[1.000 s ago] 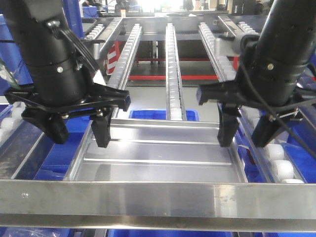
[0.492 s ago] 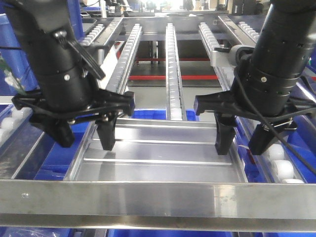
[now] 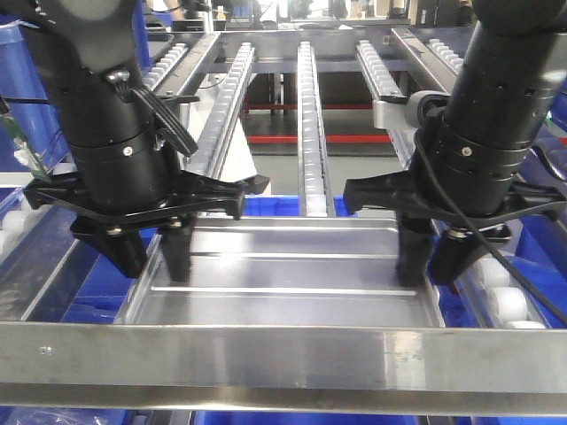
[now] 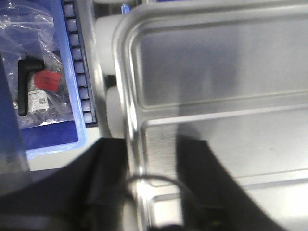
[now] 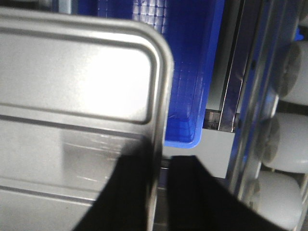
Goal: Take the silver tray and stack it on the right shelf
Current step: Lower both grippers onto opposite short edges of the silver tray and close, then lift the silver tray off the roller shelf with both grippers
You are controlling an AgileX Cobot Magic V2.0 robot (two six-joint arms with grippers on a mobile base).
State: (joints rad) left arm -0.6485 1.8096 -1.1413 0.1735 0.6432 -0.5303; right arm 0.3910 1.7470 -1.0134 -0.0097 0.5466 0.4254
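Ok, roller rack [image 3: 312, 106] fills front view, front bar [image 3: 266, 359] nearest camera. On it, silver tray [image 3: 292, 266] lies flat just behind bar, left rim over white rollers [image 4: 111, 110], blue bin [image 5: 187, 72] under far right corner. Arms sit at opposite ends, likely so lift stays level. Then left gripper [image 3: 152, 266] straddles left rim, jaws part open, one finger each side, not clamped. Same for right gripper [image 3: 429, 271] on right rim; gap shows between outer finger and rim.
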